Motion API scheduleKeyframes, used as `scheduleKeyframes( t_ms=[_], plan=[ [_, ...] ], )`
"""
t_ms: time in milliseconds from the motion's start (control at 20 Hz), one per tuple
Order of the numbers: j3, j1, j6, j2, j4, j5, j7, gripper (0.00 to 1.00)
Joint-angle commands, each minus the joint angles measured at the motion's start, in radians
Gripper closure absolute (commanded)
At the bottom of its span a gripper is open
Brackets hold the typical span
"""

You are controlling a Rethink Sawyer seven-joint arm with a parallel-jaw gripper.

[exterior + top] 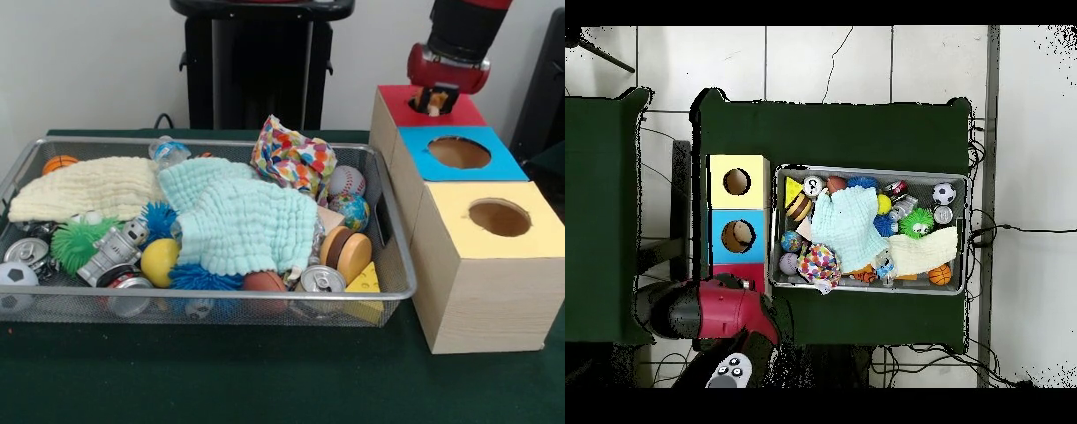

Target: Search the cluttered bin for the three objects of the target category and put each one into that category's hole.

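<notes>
My gripper [433,101] hangs just over the red-topped wooden box [394,104] at the back right. It is shut on a small orange, brown and white toy [434,103]. The red box's hole is hidden under the gripper. In the overhead view the red arm [725,308] covers most of that box [737,270] and the gripper. The wire mesh bin [221,141] lies left of the boxes, full of clutter, and shows in the overhead view too [865,168]. No yellow duck shows; cloths cover much of the bin.
In the bin lie a mint cloth [234,216], a pale yellow cloth [88,185], a spotted cloth [291,159], a yellow ball [159,262], a silver robot toy [115,250], balls and cans. The blue-topped box [419,146] and yellow-topped box [530,243] stand nearer the camera.
</notes>
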Motion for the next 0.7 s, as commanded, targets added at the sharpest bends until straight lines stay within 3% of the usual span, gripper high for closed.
scheduleKeyframes(
  t_ms=[50,300,650,700],
  plan=[
    [0.167,-0.078,-0.276,0.178,-0.08,-0.003,0.198,1.0],
    [0.166,-0.124,-0.358,0.24,-0.077,-0.067,0.171,1.0],
    [0.217,-0.168,-0.405,0.255,-0.083,-0.112,0.175,1.0],
    [0.206,-0.159,-0.414,0.257,-0.086,-0.115,0.193,0.0]
  ],
)
